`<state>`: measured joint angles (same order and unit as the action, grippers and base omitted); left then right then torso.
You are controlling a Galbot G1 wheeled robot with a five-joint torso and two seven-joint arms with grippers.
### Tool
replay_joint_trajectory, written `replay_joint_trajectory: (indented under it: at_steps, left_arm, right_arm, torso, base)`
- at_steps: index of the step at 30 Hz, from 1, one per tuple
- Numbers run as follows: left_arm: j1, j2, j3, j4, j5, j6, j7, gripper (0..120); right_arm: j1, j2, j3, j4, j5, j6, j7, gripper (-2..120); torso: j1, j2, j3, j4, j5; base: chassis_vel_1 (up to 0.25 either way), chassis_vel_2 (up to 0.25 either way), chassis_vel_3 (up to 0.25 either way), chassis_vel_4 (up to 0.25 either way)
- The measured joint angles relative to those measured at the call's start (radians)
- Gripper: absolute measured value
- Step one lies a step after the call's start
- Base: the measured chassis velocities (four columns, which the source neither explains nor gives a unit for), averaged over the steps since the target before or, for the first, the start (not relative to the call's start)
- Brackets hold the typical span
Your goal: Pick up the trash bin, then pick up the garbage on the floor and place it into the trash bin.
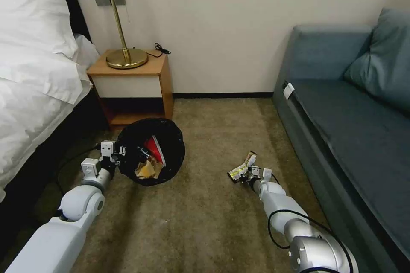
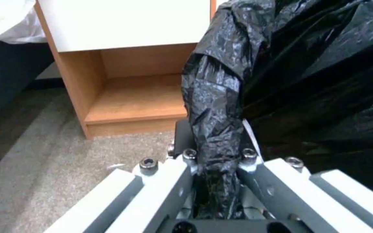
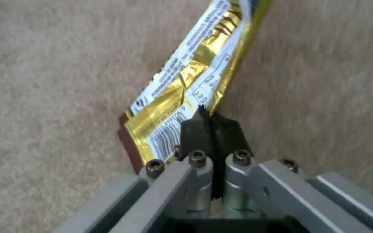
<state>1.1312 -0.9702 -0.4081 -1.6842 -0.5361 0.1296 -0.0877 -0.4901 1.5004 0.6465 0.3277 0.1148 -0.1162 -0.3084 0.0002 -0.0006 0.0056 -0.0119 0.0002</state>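
Down at carpet level on the right, right gripper [image 3: 212, 129] pinched tight on the foil wrapper [image 3: 186, 84], gold foil fanning out past the black pads [image 3: 195, 132], lower edge close to the carpet [image 1: 205, 222]. Across on the left, left gripper [image 2: 214, 181] clamped on the liner-draped rim of the trash bin [image 1: 153, 151], red carton [image 1: 154, 148] and brown scrap [image 1: 147, 169] already inside. Beyond, nightstand [image 1: 136, 81] and lamp [image 1: 124, 21]. Last piece in hand, by the look of it; next, probably a lift and a swing left over the bin mouth before letting go.

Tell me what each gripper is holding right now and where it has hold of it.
The left gripper pinches the trash bin by its bag-draped rim; the right gripper pinches the foil snack wrapper at its edge.
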Motion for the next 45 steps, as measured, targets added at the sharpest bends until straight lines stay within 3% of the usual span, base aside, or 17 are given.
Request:
replay_joint_trajectory:
  at_steps: [7,22,45]
  left_arm:
    - [-0.039,-0.015,0.046,-0.024,-0.023,0.040,-0.079,1]
    - [-0.063,-0.044,0.044,-0.009,-0.038,0.041,-0.082,1]
    - [-0.087,-0.074,0.041,0.056,-0.026,0.027,-0.050,1]
  right_arm:
    - [-0.052,-0.083,-0.164,0.223,0.087,0.012,-0.084,0]
    - [-0.113,-0.136,-0.375,0.700,0.346,-0.067,-0.090,0]
    - [-0.133,-0.162,-0.522,1.108,0.501,-0.129,-0.090,0]
  torso:
    - [0.000,0.000,0.000,-0.0007,-0.0002]
    - [0.000,0.000,0.000,0.0000,-0.0003]
    - [0.000,0.000,0.000,-0.0002,-0.0003]
  base:
    - [0.000,0.000,0.000,0.000]
    - [0.000,0.000,0.000,0.000]
    - [0.000,0.000,0.000,0.000]
